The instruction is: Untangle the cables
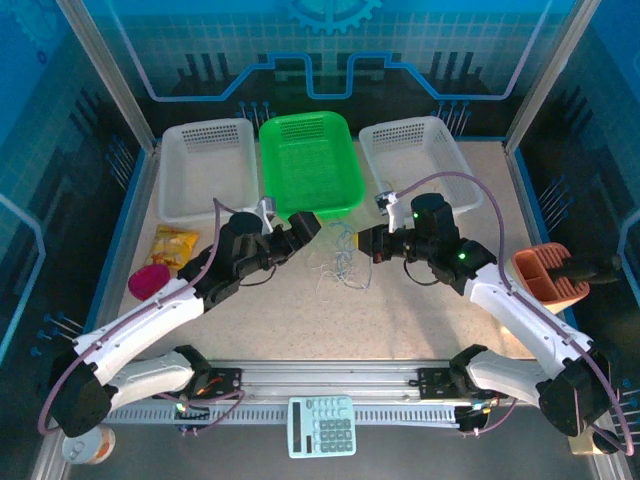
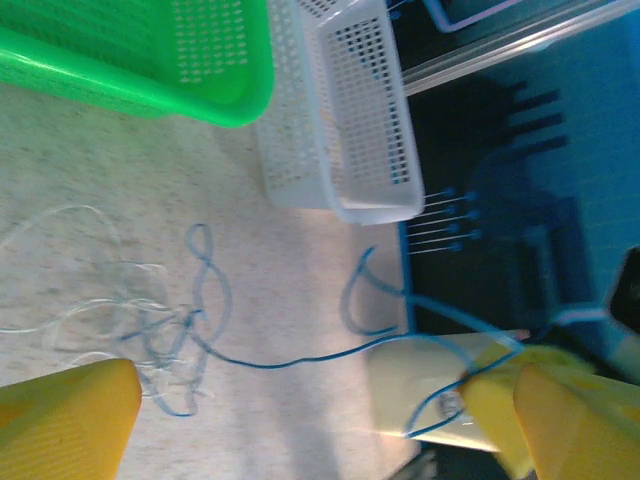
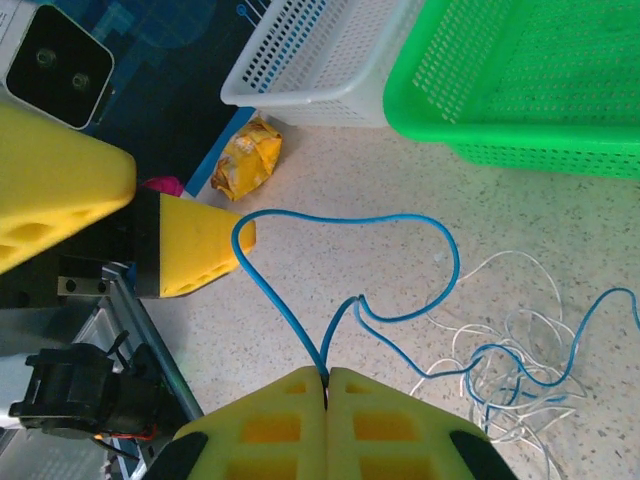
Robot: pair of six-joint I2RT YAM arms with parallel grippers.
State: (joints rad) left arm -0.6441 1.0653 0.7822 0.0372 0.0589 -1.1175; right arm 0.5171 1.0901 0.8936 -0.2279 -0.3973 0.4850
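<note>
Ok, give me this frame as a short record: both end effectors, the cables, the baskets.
left end effector: open, fingers wide apart, over the table by the tangle
right end effector: shut on the blue cable
cables: blue cable loops out of a tangle of whitish cables lying on the table
baskets: green basket between left white basket and right white basket, behind the tangle
task state: not yet untangled
</note>
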